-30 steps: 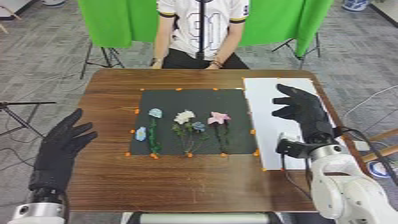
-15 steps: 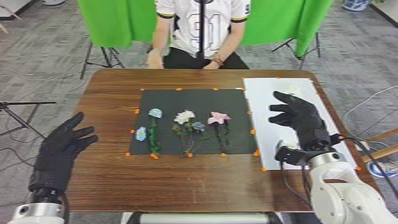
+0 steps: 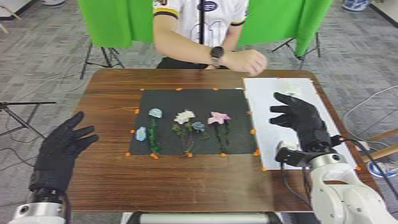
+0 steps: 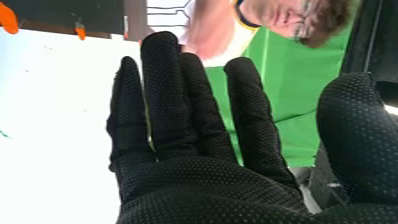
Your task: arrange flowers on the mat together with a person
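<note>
Black fabric covers the spread, empty right hand (image 3: 306, 120) over the white sheet (image 3: 266, 115) and the relaxed, empty left hand (image 3: 60, 145). The next grasp should wait for the person's bare hand (image 3: 244, 61) to clear, then pinch a stem lightly, sparing petals. Ruffled white (image 3: 184, 116), pointed pink (image 3: 218, 117) and rounded pale-blue flowers (image 3: 155, 113) lie on the flat dark-grey mat (image 3: 178, 96).
</note>
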